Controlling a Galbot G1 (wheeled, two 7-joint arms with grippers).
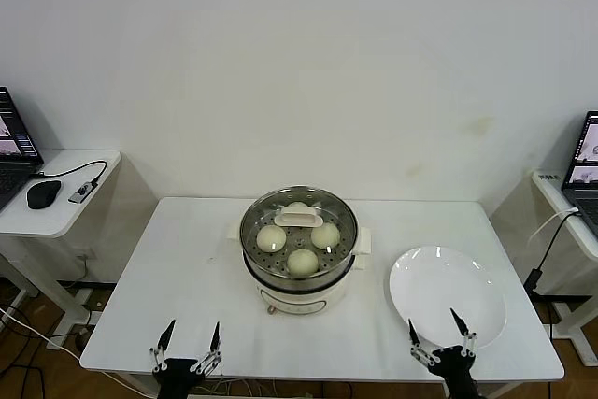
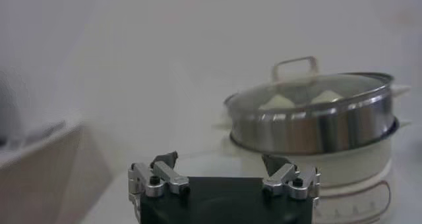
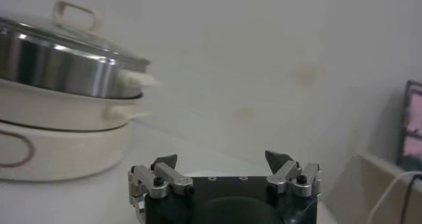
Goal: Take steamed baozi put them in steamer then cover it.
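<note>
The left gripper (image 1: 191, 335) hovered at the table's (image 1: 187, 268) near edge, well apart from the steamer (image 1: 299, 248) and to its left, jaws spread wide and holding nothing. At the centre of the table, the steel steamer sat on its cream-white pot base (image 1: 297, 298) with the glass cover (image 1: 299, 216) already resting on its rim, bar handle up. Through the glass, three steamed baozi (image 1: 301, 261) showed plainly around the handle, and a fourth pale shape lay behind it, partly hidden. To the steamer's right, just beside it, the white plate (image 1: 448, 294) lay bare. The right gripper (image 1: 437, 332) hung over the plate's near rim, its jaws likewise released and empty.

Judged from how things lay, the task stood at or near its end: buns inside, lid seated, both arms clear of the pot. In the left wrist view the cover (image 2: 310, 90) looked level on the steamer (image 2: 315, 123), with buns (image 2: 278, 101) visible beneath it; the right wrist view showed the steamer's (image 3: 62, 64) side and nothing in that gripper (image 3: 224, 163). The next move probably called for no further grasp, only keeping both arms away from the pot so the lid was not nudged.
</note>
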